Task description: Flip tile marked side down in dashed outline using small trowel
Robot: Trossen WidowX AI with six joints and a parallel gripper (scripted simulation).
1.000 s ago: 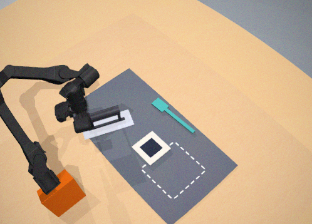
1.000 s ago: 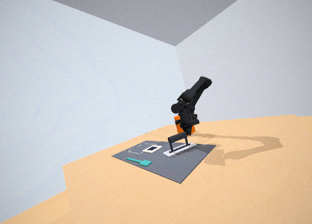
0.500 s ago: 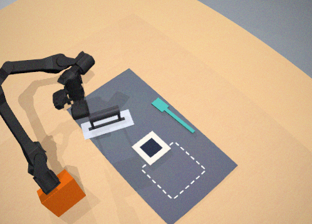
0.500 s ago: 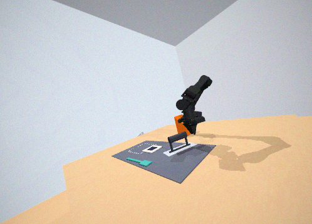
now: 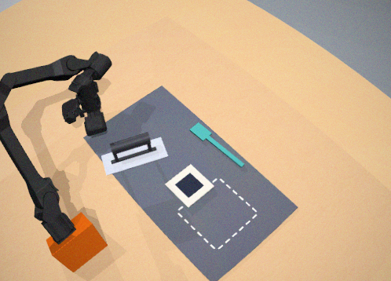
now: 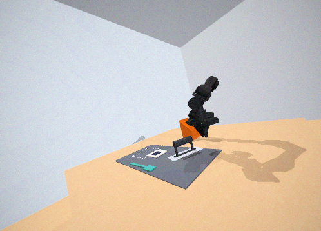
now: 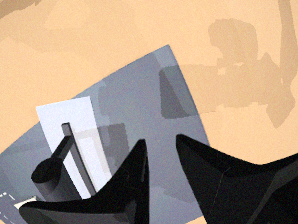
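A white tile lies on the grey mat with its dark marked square facing up. It lies along one side of the dashed outline. A small teal trowel lies flat on the mat, far from the arm. A larger pale trowel with a dark bar handle lies flat on the mat near the arm. My gripper hovers over the mat's edge beside that large trowel. Its fingers stand narrow with nothing between them.
The arm's orange base block stands on the tan table, off the mat's near-left corner. The arm reaches from there over the table left of the mat.
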